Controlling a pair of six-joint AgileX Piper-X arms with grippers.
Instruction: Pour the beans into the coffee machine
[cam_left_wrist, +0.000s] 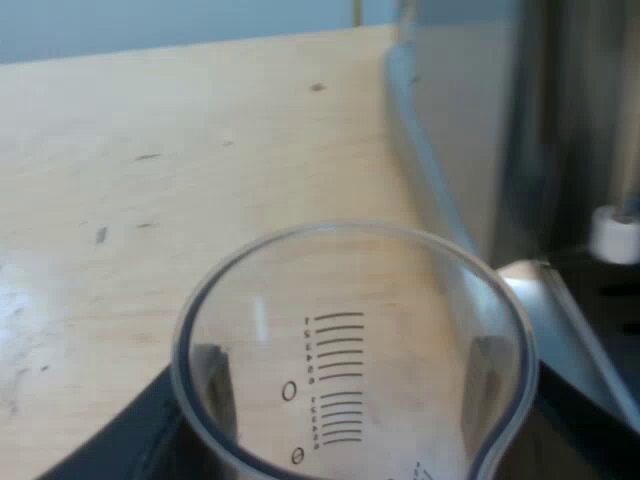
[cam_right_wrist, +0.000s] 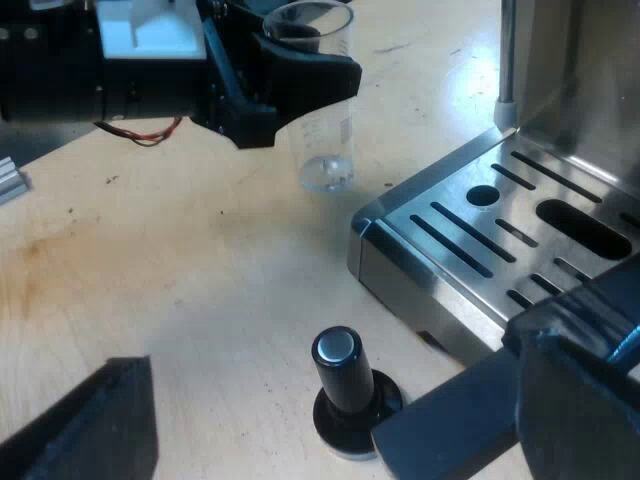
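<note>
A clear measuring glass with black scale marks is held by its rim between the two black fingers of my left gripper. I see no beans in it. From the right wrist view the glass is upright, its base at or just above the wooden table, close to the corner of the espresso machine. My right gripper is open and hangs above the table, with the tamper under the gap and nothing held.
A tamper with a black knob stands upright on the table by the machine's slotted drip tray. The steam wand's tip hangs over the tray. The machine's steel side rises beside the glass.
</note>
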